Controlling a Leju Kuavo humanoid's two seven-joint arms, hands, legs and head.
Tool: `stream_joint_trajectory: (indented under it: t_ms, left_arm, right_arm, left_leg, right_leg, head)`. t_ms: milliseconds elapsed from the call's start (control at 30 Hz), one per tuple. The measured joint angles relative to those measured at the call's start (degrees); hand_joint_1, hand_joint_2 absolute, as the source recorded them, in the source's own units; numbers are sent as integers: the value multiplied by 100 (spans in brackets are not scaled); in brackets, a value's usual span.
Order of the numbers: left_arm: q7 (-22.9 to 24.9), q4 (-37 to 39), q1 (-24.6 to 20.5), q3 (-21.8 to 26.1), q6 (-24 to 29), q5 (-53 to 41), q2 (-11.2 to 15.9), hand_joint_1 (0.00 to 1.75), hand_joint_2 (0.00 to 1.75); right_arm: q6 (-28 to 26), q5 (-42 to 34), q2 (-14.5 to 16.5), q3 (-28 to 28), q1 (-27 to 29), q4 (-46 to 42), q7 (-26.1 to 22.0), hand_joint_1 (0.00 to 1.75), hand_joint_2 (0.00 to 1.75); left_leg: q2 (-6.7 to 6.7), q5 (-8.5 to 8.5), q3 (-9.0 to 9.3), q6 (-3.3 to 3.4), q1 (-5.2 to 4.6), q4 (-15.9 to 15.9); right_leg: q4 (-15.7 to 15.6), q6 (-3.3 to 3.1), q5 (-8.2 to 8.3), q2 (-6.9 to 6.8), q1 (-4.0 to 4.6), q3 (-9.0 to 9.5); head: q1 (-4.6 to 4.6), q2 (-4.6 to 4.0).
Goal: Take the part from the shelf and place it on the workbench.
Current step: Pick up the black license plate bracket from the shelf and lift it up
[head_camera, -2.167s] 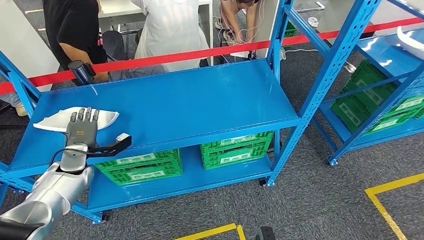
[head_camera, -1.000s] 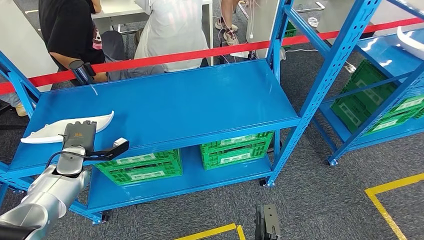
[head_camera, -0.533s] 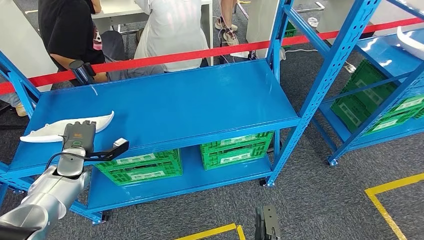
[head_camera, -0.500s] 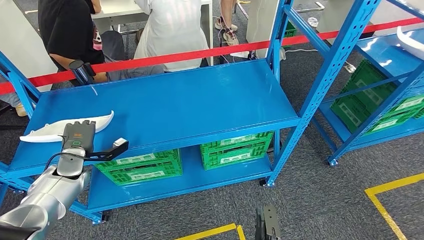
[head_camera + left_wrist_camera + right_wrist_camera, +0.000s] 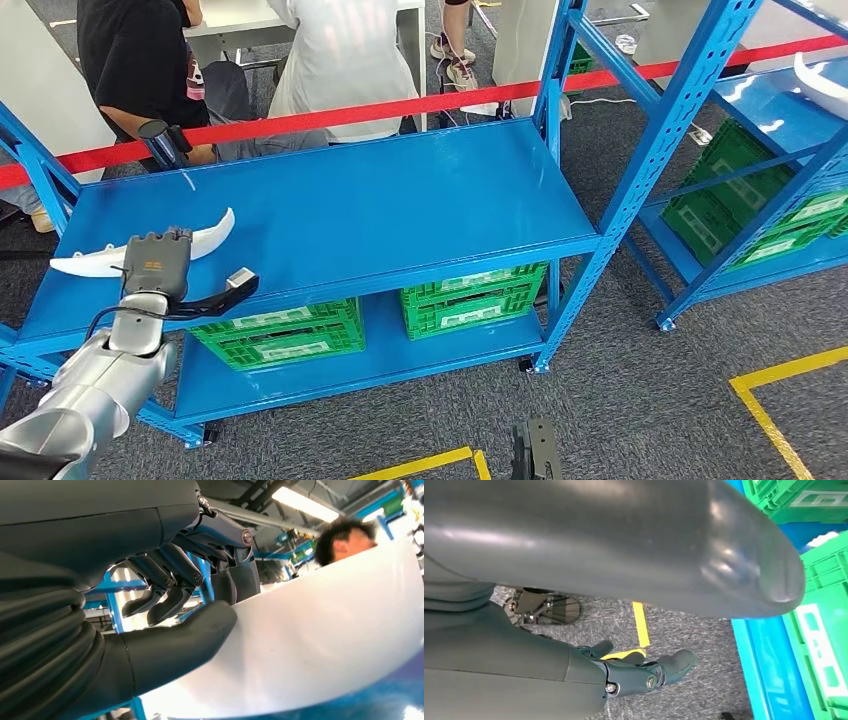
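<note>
Far left in the head view: white curved part (image 5: 95, 258) lies over the left end of the blue shelf top (image 5: 350, 210), near its front-left corner, one tip pointing up toward the middle of the shelf. Left hand (image 5: 155, 264) sits on the middle of the part, fingers curled over its far edge, silver arm coming up from below. Left wrist view confirms the hold: thick grey thumb (image 5: 185, 640) pressed on the near face of the white part (image 5: 320, 630), darker fingers (image 5: 172, 587) hooked over its rim, so the left hand grips the part. Can't tell whether the part touches the shelf surface or is raised off it.

Below the top level, lower shelf carries two stacks of green crates (image 5: 475, 298) side by side. Red barrier tape (image 5: 400, 105) runs behind the shelf, people sitting beyond it. Grey carpet floor (image 5: 640, 400) with yellow tape lines.

Right side: second blue rack (image 5: 760, 150) with more green crates and a white piece on its upper level.

Right hand (image 5: 634, 672) seen in the right wrist view, hanging over the carpet beside a green crate (image 5: 824, 630), fingers bent inward, holding nothing.
</note>
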Motion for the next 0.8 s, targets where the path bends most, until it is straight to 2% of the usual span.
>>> stream_joint_trajectory:
  t_ms: [267, 500, 667, 800]
  left_arm:
    - [-475, -174, -5, 191, 575, 482, -108, 175, 175]
    - [-865, -624, 197, 649, 653, 854, -116, 175, 175]
    - [-1664, -1178, 519, 1271, 655, 1096, -174, 175, 175]
    - [-1712, -1417, 710, 1692, 655, 674, -287, 175, 175]
  right_arm:
    - [-27, -51, -1, 6, 139, 2, 220, 0, 0]
    - [-49, -38, -5, 6, 252, 1, 361, 0, 0]
    - [-79, -13, -22, 6, 334, 2, 542, 0, 0]
    - [-56, 44, -42, 14, 390, 2, 695, 0, 0]
  left_leg:
    - [-1, -1, -1, 0, 0, 0]
    - [0, -2, -1, 0, 0, -1]
    - [1, -2, 0, 0, 0, -1]
    - [2, -3, -1, 2, 0, -1]
  right_leg:
    - [0, 0, 0, 2, 0, 0]
    - [0, 0, -1, 1, 2, 0]
    - [0, 0, -1, 1, 1, 0]
    - [-1, 0, -1, 1, 0, 0]
  head:
    - [0, 0]
    - [0, 0]
    - [0, 0]
    - [1, 0]
